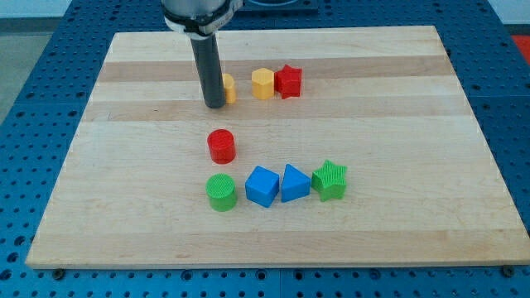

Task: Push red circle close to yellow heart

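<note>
The red circle sits a little left of the board's middle. The yellow heart lies above it near the view's top, mostly hidden behind my rod; only its right edge shows. My tip rests on the board right at the heart's left side, above the red circle with a gap between them. Whether the tip touches the heart cannot be told.
A yellow hexagon and a red star sit right of the heart. Below the red circle runs a row: green circle, blue cube, blue triangle, green star. The wooden board lies on a blue table.
</note>
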Available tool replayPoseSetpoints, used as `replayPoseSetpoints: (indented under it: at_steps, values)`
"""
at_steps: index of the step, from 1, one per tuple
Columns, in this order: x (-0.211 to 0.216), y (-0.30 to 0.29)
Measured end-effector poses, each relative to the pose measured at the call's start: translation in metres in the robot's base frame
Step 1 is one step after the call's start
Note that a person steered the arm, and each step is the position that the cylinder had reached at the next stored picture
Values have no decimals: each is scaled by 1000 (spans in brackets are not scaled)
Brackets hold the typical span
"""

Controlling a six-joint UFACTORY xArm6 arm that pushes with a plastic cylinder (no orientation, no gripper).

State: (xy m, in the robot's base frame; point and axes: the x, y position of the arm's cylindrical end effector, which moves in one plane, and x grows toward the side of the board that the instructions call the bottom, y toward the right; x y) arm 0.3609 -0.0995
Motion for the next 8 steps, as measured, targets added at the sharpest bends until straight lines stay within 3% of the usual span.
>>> replayPoseSetpoints:
  at_steps: [2,4,6,8]
  values:
    - [2,-30]
    - [47,-2]
    - [104,68]
    - [113,20]
